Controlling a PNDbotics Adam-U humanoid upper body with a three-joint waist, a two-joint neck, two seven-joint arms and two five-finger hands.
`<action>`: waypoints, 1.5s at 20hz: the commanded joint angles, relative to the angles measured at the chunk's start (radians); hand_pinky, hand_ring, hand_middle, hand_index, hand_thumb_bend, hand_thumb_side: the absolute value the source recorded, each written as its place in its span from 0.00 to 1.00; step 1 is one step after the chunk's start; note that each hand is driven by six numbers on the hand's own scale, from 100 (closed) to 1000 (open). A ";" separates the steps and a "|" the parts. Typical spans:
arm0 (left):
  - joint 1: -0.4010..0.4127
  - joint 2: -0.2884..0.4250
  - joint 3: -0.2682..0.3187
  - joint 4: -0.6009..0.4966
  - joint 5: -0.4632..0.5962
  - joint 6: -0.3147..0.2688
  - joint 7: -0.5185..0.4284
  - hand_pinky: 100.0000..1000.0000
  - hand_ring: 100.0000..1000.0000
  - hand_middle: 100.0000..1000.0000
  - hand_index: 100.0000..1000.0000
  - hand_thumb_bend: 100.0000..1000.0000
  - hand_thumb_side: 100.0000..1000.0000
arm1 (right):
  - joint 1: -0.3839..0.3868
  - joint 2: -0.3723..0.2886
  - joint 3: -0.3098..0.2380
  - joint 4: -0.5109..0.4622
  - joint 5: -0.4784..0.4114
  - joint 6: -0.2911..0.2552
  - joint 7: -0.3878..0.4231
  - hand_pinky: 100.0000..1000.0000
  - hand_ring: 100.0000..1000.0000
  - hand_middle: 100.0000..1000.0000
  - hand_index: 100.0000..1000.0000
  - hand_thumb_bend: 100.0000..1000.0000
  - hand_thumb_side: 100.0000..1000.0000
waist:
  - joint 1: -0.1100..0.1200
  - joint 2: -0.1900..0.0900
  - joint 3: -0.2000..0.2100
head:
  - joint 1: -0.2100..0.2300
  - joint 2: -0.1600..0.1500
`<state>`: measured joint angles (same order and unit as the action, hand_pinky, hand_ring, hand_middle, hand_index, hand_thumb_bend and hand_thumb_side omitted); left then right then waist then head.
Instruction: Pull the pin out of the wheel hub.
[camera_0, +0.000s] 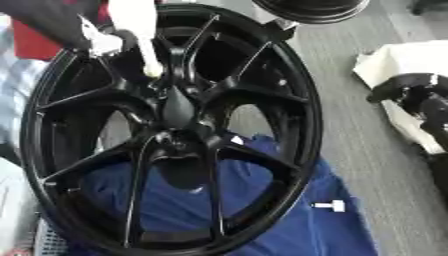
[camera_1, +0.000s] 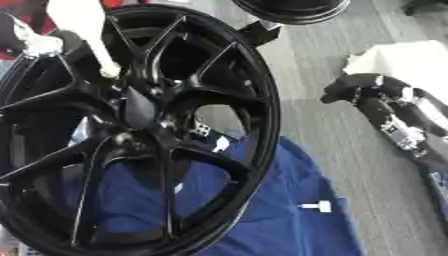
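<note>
A large black wheel hub (camera_0: 175, 125) is lying flat, face up, over a blue cloth (camera_0: 289, 210). A pale, slender pin (camera_0: 140, 30) is seated near the hub centre and projects up and away between the spokes. The left hand (camera_0: 96, 40) is seen at the upper left, beside the pin's outer end; whether its fingers are closed on the pin cannot be told. The right hand (camera_1: 385, 107) is held well apart at the right, fingers relaxed, holding nothing. The pin is judged light, rigid and smooth, hence liable to slip. Hold should be taken on the exposed shaft and the pull kept along its axis. The hub is judged heavy and stiff.
</note>
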<state>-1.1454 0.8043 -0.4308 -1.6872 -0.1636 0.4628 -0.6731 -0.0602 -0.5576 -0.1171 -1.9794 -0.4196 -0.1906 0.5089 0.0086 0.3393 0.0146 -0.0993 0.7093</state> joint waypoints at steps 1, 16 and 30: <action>-0.023 0.055 0.092 0.007 0.039 0.019 0.072 0.58 0.31 0.02 0.09 0.00 0.18 | 0.003 -0.019 -0.014 -0.021 -0.007 -0.007 -0.003 1.00 0.78 0.74 0.82 0.00 0.51 | -0.004 -0.027 0.005 | -0.003 -0.006; 0.590 0.276 0.564 0.129 0.102 -0.052 0.662 0.65 0.40 0.17 0.27 0.00 0.16 | 0.010 0.000 -0.041 -0.021 -0.014 -0.028 -0.027 1.00 0.78 0.74 0.82 0.00 0.50 | -0.038 -0.015 0.052 | -0.048 0.008; 0.828 0.205 0.576 0.161 0.142 -0.096 0.551 0.93 0.86 0.79 0.89 0.22 1.00 | 0.003 0.007 -0.042 -0.021 -0.020 -0.040 -0.032 1.00 0.77 0.74 0.82 0.00 0.50 | -0.059 -0.007 0.055 | -0.059 -0.023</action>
<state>-0.3132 0.9796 0.1307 -1.5213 -0.0146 0.3708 -0.1053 -0.0527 -0.5379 -0.1480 -1.9794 -0.4328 -0.2272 0.4765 -0.0568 0.3488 0.0693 -0.1559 0.7005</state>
